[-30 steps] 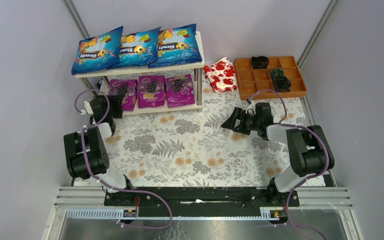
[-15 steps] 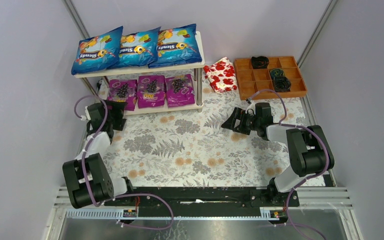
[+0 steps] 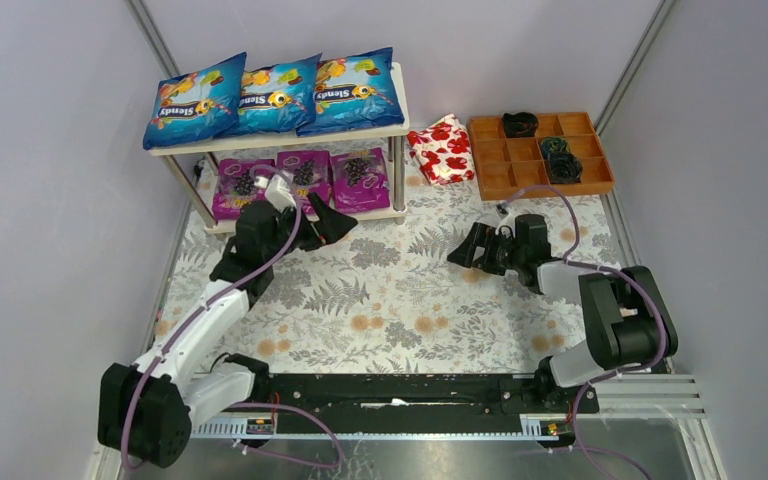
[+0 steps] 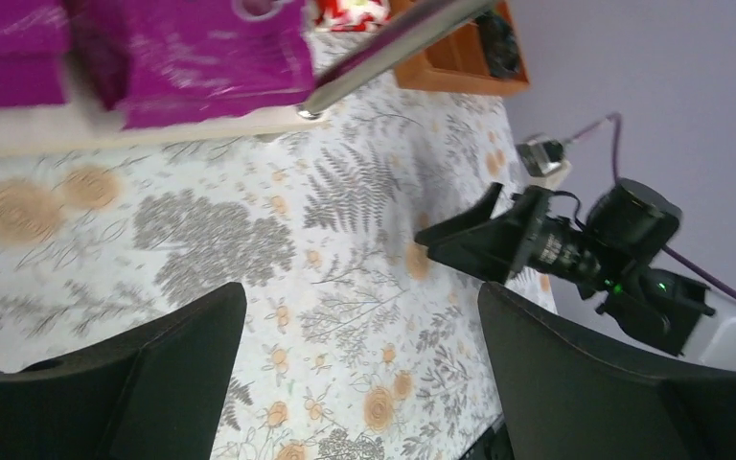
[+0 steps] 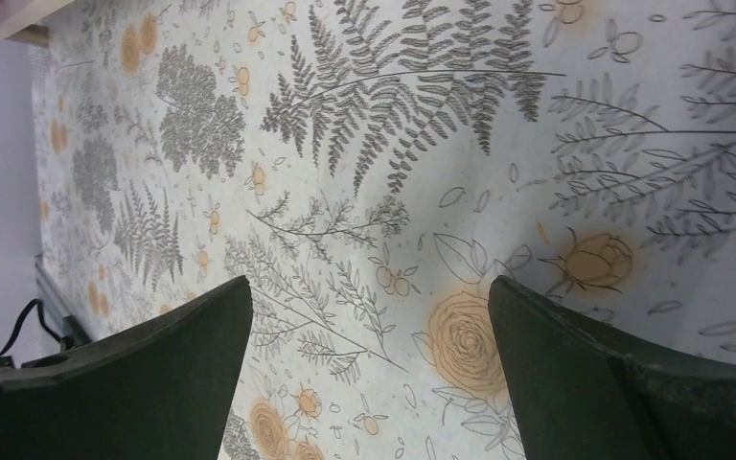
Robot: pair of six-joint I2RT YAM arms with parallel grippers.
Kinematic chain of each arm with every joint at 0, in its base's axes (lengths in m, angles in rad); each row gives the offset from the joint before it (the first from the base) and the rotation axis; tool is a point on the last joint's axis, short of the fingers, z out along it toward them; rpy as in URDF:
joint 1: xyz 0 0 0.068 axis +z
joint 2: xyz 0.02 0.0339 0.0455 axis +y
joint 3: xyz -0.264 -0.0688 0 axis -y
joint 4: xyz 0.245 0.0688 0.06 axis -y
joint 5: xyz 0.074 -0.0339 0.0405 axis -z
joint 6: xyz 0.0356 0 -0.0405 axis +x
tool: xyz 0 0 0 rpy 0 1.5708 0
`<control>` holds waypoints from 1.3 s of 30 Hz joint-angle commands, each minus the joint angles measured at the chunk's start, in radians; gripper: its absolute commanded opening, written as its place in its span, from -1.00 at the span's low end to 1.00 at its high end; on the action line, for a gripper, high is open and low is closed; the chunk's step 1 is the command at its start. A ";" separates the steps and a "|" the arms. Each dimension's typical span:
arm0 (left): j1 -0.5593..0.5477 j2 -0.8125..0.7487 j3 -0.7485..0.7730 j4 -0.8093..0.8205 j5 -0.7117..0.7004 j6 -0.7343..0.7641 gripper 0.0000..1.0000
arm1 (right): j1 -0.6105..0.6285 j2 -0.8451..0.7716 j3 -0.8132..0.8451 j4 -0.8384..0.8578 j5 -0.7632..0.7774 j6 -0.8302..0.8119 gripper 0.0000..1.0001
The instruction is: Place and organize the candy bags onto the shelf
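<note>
Three blue candy bags [image 3: 278, 93] lie side by side on the top board of the cream shelf [image 3: 393, 130]. Three magenta bags [image 3: 357, 176] lie on its lower board; two show blurred in the left wrist view [image 4: 201, 53]. My left gripper [image 3: 332, 222] is open and empty, just in front of the lower board, pointing right. In the left wrist view its jaws stand wide apart over the floral cloth. My right gripper [image 3: 466, 246] is open and empty, low over the cloth at centre right, pointing left. It shows in the left wrist view [image 4: 470, 244].
A red-and-white floral packet [image 3: 442, 150] lies right of the shelf. A brown compartmented tray [image 3: 540, 158] with dark items stands at the back right. Grey walls close both sides. A shelf leg [image 4: 383, 53] crosses the left wrist view.
My left arm swung from the shelf's left end to the right, along the front of the lower board. My right gripper shifted slightly down and right.
</note>
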 commanded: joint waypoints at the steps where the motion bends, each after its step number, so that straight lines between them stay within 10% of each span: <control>1: -0.005 0.063 0.133 0.063 0.227 0.115 0.91 | -0.004 -0.076 -0.015 -0.032 0.084 -0.046 1.00; 23: -0.116 -0.274 0.316 0.114 0.067 0.226 0.97 | -0.004 -0.879 0.562 -1.033 0.240 -0.114 1.00; 39: -0.116 -0.265 0.461 0.007 -0.082 0.237 0.97 | -0.004 -1.010 0.799 -1.040 0.355 -0.045 1.00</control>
